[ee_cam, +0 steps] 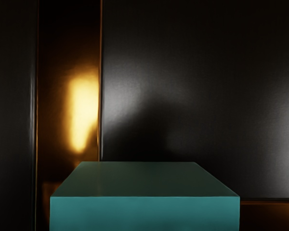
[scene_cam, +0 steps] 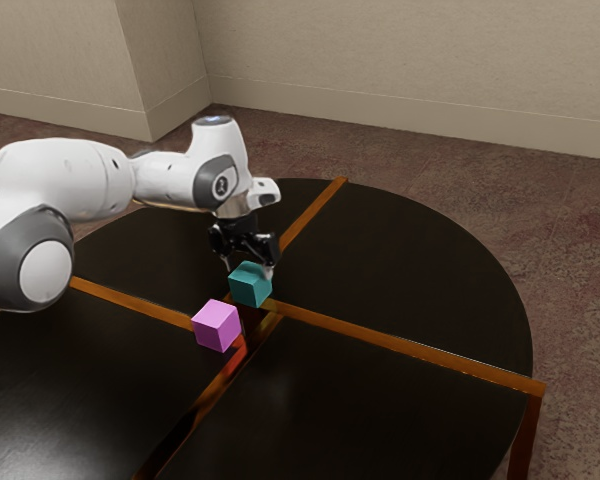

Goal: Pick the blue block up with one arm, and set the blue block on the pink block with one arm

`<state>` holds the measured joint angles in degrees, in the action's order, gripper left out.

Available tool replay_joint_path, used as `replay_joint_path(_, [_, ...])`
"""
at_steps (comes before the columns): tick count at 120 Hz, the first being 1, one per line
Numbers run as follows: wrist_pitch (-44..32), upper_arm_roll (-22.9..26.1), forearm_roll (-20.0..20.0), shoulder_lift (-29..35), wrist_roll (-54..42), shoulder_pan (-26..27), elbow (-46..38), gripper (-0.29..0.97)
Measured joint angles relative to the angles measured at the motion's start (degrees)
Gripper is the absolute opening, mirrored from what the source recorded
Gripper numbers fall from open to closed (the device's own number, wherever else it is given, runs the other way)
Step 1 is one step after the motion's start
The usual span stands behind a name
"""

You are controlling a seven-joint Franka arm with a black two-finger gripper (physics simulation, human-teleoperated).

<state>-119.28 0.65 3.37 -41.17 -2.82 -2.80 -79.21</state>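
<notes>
Two blocks are showing in the exterior view: the hand is clamping the blue block from both sides, just beside the pink block sitting on the dark bench. In the wrist view, the blue block is looming close under the hand, with an orange strip gleaming on the bench beyond.

The worktop is glossy black, crossed by shiny orange strips. The blue block and pink block look smooth and matt.
</notes>
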Motion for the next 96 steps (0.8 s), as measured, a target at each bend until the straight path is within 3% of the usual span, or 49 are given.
replay_joint_path(60, [-2.23, -0.04, 2.18, -1.23, 1.36, -0.09, -2.3, 0.68])
replay_joint_path(96, [-2.59, -0.11, 2.06, 0.56, 1.84, 0.02, -4.06, 0.33])
